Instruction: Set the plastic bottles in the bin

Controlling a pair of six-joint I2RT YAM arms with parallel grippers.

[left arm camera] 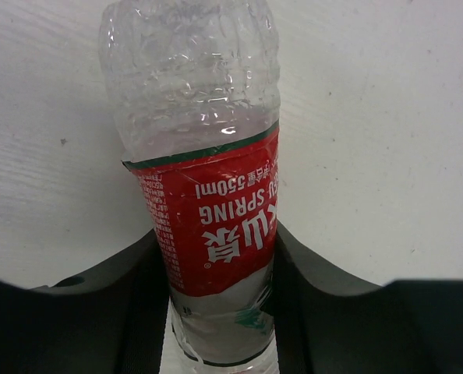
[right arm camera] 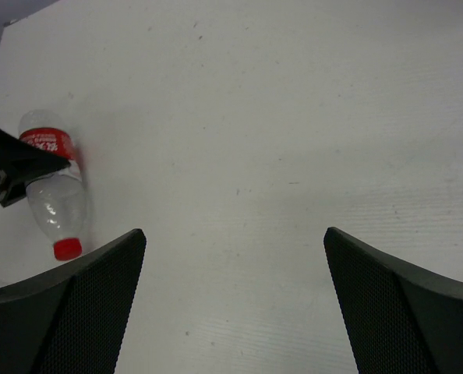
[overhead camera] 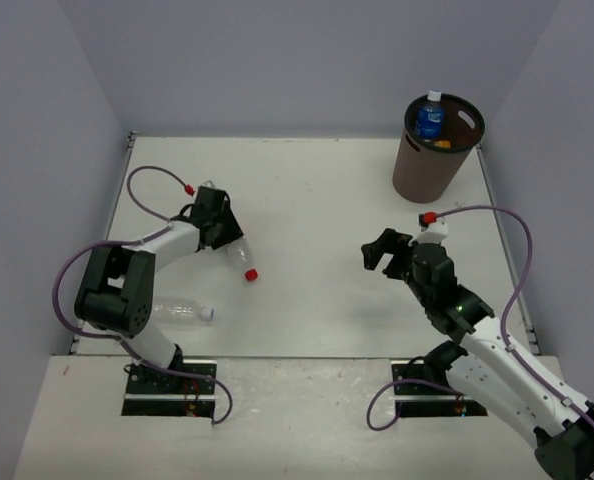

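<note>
Clamped tight in left gripper (left arm camera: 216, 292): red-label bottle (left arm camera: 212, 226), gripped at the label, lying on table (overhead camera: 317, 200) at left. Spread wide, holding nothing: right gripper (right arm camera: 233, 234), above mid-table. Lying near left arm base: clear white-cap bottle (overhead camera: 182, 312). Upright inside bin (overhead camera: 422, 170), far right corner: blue-label bottle (overhead camera: 430, 118).

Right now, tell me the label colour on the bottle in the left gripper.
Red label with white lettering; left wrist view shows it best.

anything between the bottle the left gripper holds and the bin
Nothing visible: bare table runs from the red-label bottle in the left gripper to the bin; the right gripper hangs open, off that line.
</note>
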